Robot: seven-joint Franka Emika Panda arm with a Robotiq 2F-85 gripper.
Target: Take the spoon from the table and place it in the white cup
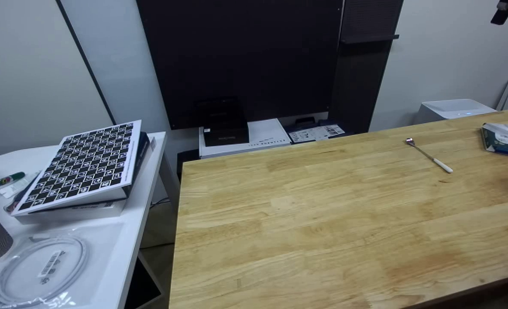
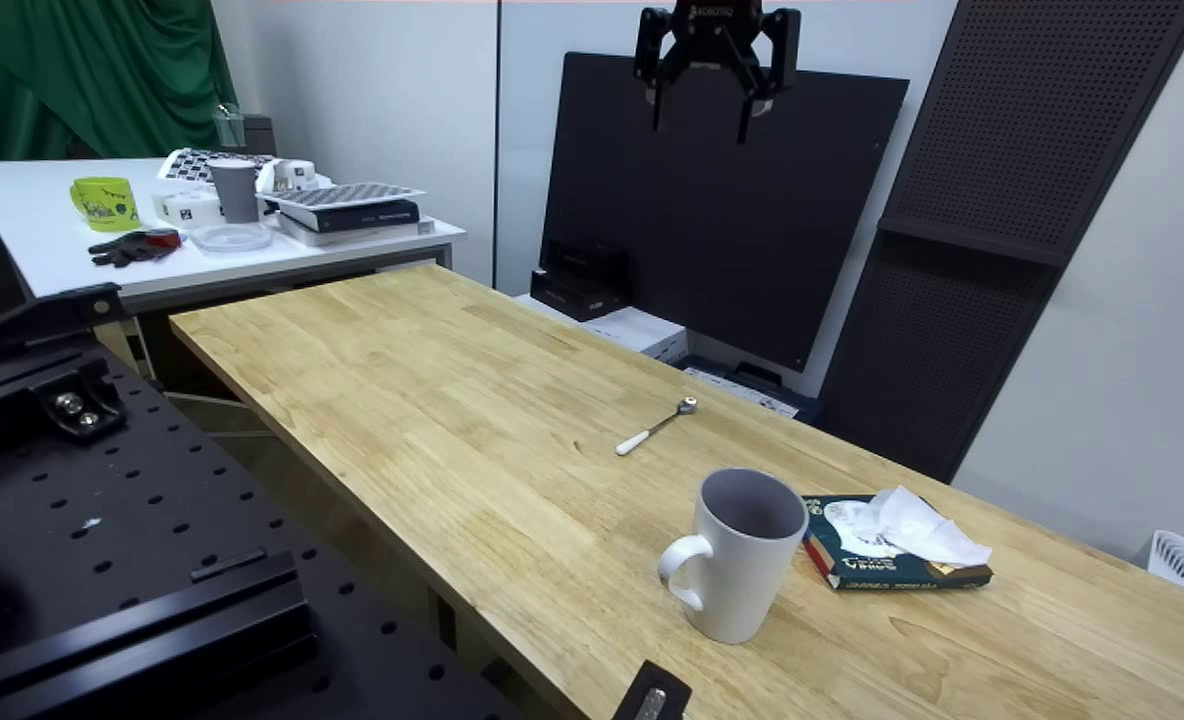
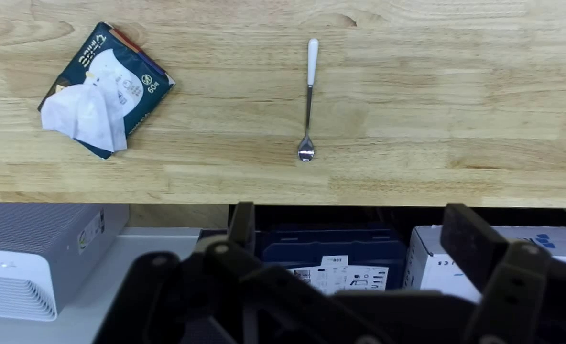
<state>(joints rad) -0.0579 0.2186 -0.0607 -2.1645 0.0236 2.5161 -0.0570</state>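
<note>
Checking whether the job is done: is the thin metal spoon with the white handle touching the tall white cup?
Apart: in an exterior view, wooden tabletop shows between the spoon and the cup.

Spoon (image 3: 309, 106): glossy metal, smooth handle (image 3: 312, 62). Cup (image 2: 746, 570): smooth, matt. Table (image 2: 432, 390): smooth grained wood. Tissue (image 3: 84, 114): matt paper.

A green curtain (image 2: 132, 70) hangs — pale wall (image 2: 382, 120) beside it.

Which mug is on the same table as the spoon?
The white mug, near the tissue pack; the green mug stands on the white table.
</note>
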